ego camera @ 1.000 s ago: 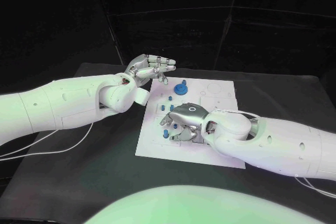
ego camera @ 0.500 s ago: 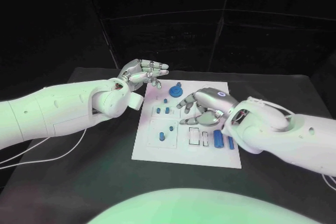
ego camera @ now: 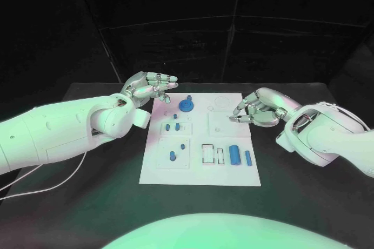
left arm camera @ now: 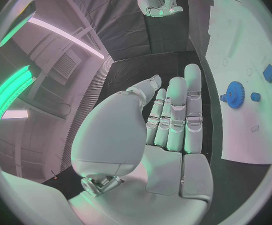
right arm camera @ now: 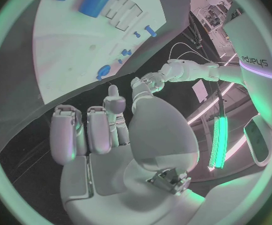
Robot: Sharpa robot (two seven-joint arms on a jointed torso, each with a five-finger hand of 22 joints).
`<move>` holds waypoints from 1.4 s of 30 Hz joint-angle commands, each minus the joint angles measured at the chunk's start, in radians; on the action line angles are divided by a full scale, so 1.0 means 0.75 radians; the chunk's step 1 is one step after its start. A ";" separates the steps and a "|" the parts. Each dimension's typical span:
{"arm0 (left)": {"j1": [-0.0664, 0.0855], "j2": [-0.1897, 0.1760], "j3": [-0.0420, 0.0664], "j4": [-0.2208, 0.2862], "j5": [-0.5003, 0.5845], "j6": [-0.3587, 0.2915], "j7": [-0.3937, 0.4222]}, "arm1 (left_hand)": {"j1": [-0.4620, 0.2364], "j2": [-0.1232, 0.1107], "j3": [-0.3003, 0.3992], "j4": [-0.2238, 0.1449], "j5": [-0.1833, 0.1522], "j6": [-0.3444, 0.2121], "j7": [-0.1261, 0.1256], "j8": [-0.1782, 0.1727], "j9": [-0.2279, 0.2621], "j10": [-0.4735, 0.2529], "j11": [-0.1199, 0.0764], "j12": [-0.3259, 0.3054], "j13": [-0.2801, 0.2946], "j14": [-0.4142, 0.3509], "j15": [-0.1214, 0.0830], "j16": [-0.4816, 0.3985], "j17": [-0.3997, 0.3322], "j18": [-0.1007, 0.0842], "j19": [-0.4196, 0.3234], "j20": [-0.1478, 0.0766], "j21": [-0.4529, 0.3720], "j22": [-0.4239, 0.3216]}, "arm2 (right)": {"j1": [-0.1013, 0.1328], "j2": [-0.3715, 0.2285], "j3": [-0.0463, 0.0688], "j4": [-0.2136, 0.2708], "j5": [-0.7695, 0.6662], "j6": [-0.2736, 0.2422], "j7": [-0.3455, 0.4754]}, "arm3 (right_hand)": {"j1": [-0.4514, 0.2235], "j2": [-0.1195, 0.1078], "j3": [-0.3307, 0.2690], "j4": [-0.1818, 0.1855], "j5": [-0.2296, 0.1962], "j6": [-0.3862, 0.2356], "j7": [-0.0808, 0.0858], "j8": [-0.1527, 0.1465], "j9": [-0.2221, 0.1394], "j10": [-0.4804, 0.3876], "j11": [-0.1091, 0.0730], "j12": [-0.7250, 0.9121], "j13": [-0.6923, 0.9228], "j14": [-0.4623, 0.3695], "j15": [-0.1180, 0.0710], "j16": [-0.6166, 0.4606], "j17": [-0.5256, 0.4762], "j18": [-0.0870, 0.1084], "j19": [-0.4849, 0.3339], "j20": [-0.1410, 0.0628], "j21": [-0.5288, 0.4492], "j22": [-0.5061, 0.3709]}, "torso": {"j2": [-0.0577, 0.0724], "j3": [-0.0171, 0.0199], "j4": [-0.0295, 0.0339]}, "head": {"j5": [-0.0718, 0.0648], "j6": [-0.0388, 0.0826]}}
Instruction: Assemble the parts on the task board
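A white task board (ego camera: 199, 173) lies flat in the middle of a black table (ego camera: 93, 206). On it we see a handful of small blue parts. A round blue gear (ego camera: 186, 105) with a small blue part beside its far rim sits near the board's far edge. Several tiny blue pegs (ego camera: 176, 126) stand in a group in the middle left. Nearer us, a thick blue cylinder (ego camera: 234, 154) and a thinner blue bar (ego camera: 248, 157) lie side by side on the right, next to some empty rectangular slots (ego camera: 208, 154).

We judge these parts to be light, hard plastic, stiff and probably smooth, so they could slip or tip. The gear looks easiest to pinch by its rim. The cylinder and bar are best pinched across their long sides near the middle. The pegs need a fine fingertip pinch from above.

Our left hand (ego camera: 148, 86) hovers over the table beside the board's far left corner, near the gear, fingers bent but apart, holding nothing. Our right hand (ego camera: 261, 109) hovers at the board's far right edge, fingers curled inward with their tips close together; we see no part in it.
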 commanded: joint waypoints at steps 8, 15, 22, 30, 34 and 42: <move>0.002 -0.007 0.001 0.006 0.003 0.017 0.005 | -0.001 0.014 -0.008 -0.002 0.001 -0.004 -0.001 0.003 0.001 -0.002 -0.003 0.008 -0.002 -0.011 0.001 -0.008 -0.002 0.018 -0.002 -0.002 -0.005 -0.001 | -0.036 -0.063 -0.050 0.043 -0.233 0.110 -0.342 | -0.051 -0.004 -0.100 0.127 -0.023 -0.053 -0.002 0.092 0.045 -0.037 0.005 0.063 0.119 0.058 0.001 0.005 0.002 -0.019 -0.001 0.005 0.001 0.087 | -0.004 -0.0021 -0.0082 | -0.025 -0.012; 0.002 -0.007 0.001 0.008 0.003 0.017 0.006 | -0.004 0.014 -0.010 -0.001 0.001 -0.004 -0.001 0.003 0.001 -0.003 -0.003 0.009 -0.002 -0.012 0.001 -0.008 -0.002 0.017 -0.002 -0.001 -0.006 -0.001 | -0.081 -0.033 -0.062 0.037 -0.289 0.118 -0.390 | -0.072 -0.001 -0.122 0.131 -0.028 -0.068 -0.001 0.114 0.054 -0.056 0.007 0.047 0.114 0.055 0.003 -0.001 -0.005 -0.016 -0.010 0.007 -0.007 0.074 | -0.005 -0.0001 -0.0049 | -0.040 -0.007; 0.002 -0.008 0.001 0.008 0.003 0.018 0.006 | -0.004 0.014 -0.010 -0.001 0.001 -0.004 -0.001 0.003 0.001 -0.003 -0.003 0.009 -0.002 -0.012 0.001 -0.008 -0.002 0.017 -0.002 -0.001 -0.006 -0.001 | -0.113 0.014 -0.072 0.026 -0.340 0.081 -0.407 | -0.103 -0.012 -0.143 0.133 -0.070 -0.093 0.002 0.148 0.069 -0.072 0.010 0.044 0.128 0.055 0.006 0.001 0.006 -0.011 -0.025 0.010 -0.021 0.053 | -0.002 -0.0003 -0.0054 | -0.043 -0.003; 0.002 -0.008 0.001 0.007 0.003 0.018 0.005 | -0.004 0.014 -0.010 -0.001 0.001 -0.004 -0.001 0.003 0.001 -0.003 -0.003 0.009 -0.002 -0.012 0.001 -0.008 -0.002 0.017 -0.002 -0.001 -0.006 -0.001 | -0.125 0.056 -0.077 0.010 -0.358 0.129 -0.424 | -0.139 -0.022 -0.144 0.134 -0.149 -0.113 -0.001 0.202 0.094 -0.053 0.009 0.083 0.192 0.059 0.006 0.012 0.030 -0.012 -0.022 0.011 -0.019 0.059 | -0.002 -0.0019 -0.0054 | -0.050 -0.002; 0.002 -0.009 0.001 0.008 0.003 0.019 0.005 | -0.004 0.014 -0.010 -0.001 0.001 -0.004 -0.001 0.003 0.001 -0.003 -0.003 0.009 -0.002 -0.012 0.001 -0.008 -0.002 0.017 -0.002 -0.001 -0.006 -0.001 | -0.132 0.067 -0.080 0.006 -0.362 0.158 -0.437 | -0.151 -0.028 -0.140 0.135 -0.167 -0.117 -0.003 0.223 0.105 -0.044 0.007 0.098 0.216 0.062 0.005 0.020 0.045 -0.014 -0.019 0.010 -0.017 0.064 | -0.002 -0.0017 -0.0042 | -0.049 -0.005; 0.002 -0.012 0.001 0.008 0.003 0.020 0.004 | -0.007 0.015 -0.012 0.001 0.001 -0.005 -0.001 0.003 0.001 -0.004 -0.002 0.011 -0.003 -0.013 0.001 -0.007 -0.003 0.017 -0.003 -0.001 -0.006 -0.001 | -0.138 0.074 -0.082 0.009 -0.382 0.188 -0.458 | -0.168 -0.035 -0.137 0.135 -0.176 -0.124 -0.005 0.239 0.113 -0.036 0.006 0.111 0.237 0.064 0.004 0.027 0.058 -0.015 -0.014 0.009 -0.013 0.071 | -0.002 -0.0024 -0.0042 | -0.048 -0.009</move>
